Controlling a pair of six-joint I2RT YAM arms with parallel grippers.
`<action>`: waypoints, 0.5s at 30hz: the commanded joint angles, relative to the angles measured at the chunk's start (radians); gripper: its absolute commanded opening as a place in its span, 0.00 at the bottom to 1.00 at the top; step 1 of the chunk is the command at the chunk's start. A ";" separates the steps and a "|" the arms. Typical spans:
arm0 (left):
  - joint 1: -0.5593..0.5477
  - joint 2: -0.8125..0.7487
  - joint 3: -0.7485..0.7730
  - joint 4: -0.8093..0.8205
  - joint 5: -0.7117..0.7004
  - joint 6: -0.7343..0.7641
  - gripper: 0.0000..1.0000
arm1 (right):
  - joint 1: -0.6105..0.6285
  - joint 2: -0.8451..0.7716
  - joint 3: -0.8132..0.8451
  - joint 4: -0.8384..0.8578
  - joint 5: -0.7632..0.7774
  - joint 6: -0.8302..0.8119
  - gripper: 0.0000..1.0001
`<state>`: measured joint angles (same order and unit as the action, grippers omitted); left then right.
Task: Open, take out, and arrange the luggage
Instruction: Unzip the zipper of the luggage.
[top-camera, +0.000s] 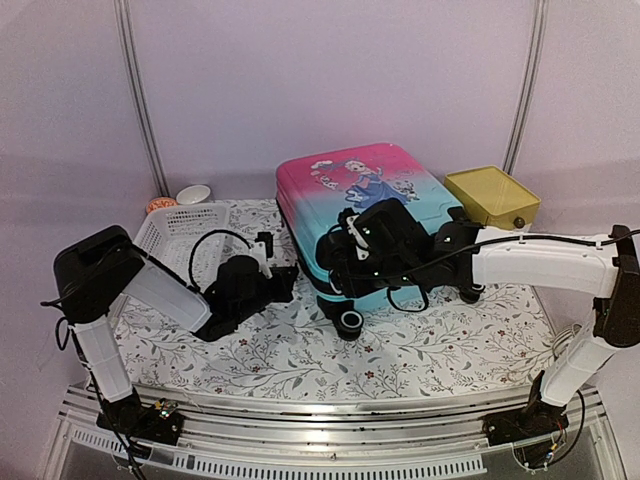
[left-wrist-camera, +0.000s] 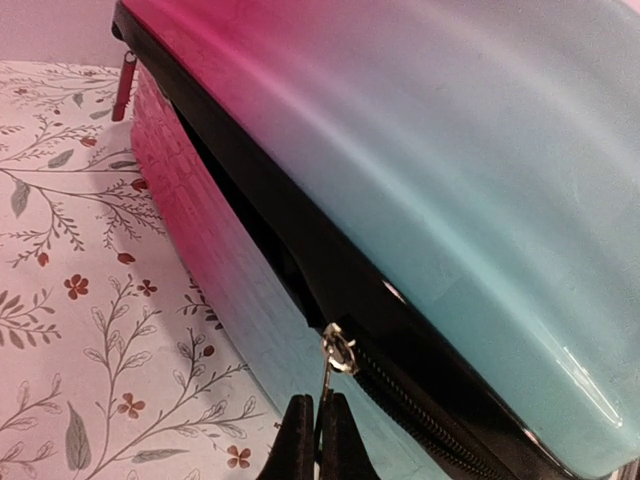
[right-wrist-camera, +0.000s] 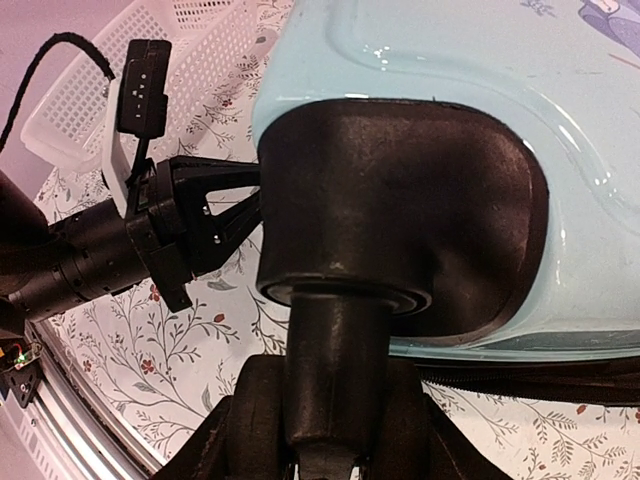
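Pinched in the left end effector (left-wrist-camera: 318, 412) sits the zipper pull (left-wrist-camera: 338, 352); the right end effector (right-wrist-camera: 325, 405) is opening at a wheel (right-wrist-camera: 340, 300). The luggage (left-wrist-camera: 450, 150) seems stiff, light and slippery, so its fittings likely grip best.

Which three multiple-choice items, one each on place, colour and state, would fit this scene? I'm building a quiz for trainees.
1. The yellow-topped box stands: A beside the luggage; B in the basket; C on the luggage.
2. The zipper band is: A white; B yellow; C black.
3. The left hand is: A open; B shut on the zipper pull; C shut on a wheel.
1A, it sits at the shell's side; 2C, a black strip parts the shells; 3B, the pull is pinched tight.
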<state>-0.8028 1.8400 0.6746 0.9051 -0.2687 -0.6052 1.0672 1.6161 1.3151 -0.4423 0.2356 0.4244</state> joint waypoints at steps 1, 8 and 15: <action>0.079 -0.021 0.015 -0.035 -0.019 -0.020 0.00 | 0.071 -0.044 0.006 0.139 -0.108 -0.114 0.51; 0.116 -0.041 0.010 -0.049 -0.003 0.000 0.00 | 0.079 -0.055 0.005 0.146 -0.099 -0.134 0.52; 0.160 -0.085 -0.028 -0.062 0.007 -0.001 0.00 | 0.080 -0.077 -0.004 0.137 -0.060 -0.142 0.78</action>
<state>-0.7422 1.7988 0.6689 0.8467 -0.1535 -0.6025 1.0916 1.6108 1.3010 -0.4042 0.2447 0.3489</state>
